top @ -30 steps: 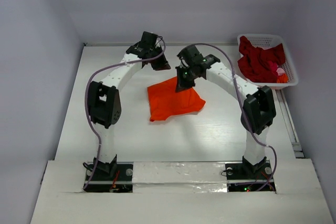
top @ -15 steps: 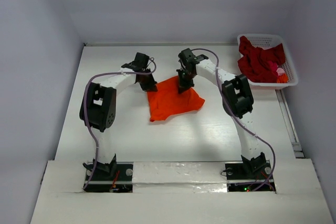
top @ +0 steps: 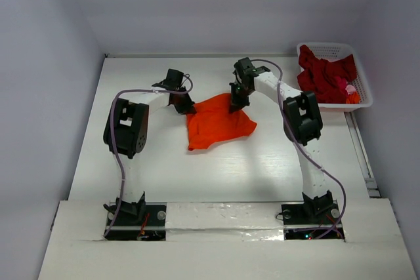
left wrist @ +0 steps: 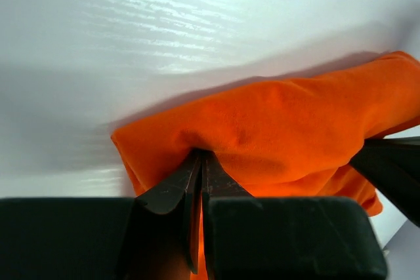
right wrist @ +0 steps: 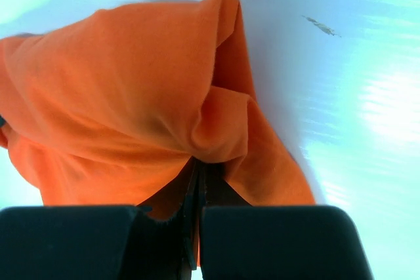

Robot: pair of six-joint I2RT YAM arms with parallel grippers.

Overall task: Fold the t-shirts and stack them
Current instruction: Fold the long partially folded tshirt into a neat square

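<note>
I pinch the orange tee (top: 220, 126) along its far edge, left end effector (top: 186, 106) on the left corner, right end effector (top: 235, 101) on the right. The tee's body lies nearward of both, on the counter (top: 230, 175).

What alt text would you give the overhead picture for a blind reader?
The left gripper and right gripper each pinch the far edge of an orange t-shirt on a white table. A white basket of dark red clothes sits at the far right.
</note>
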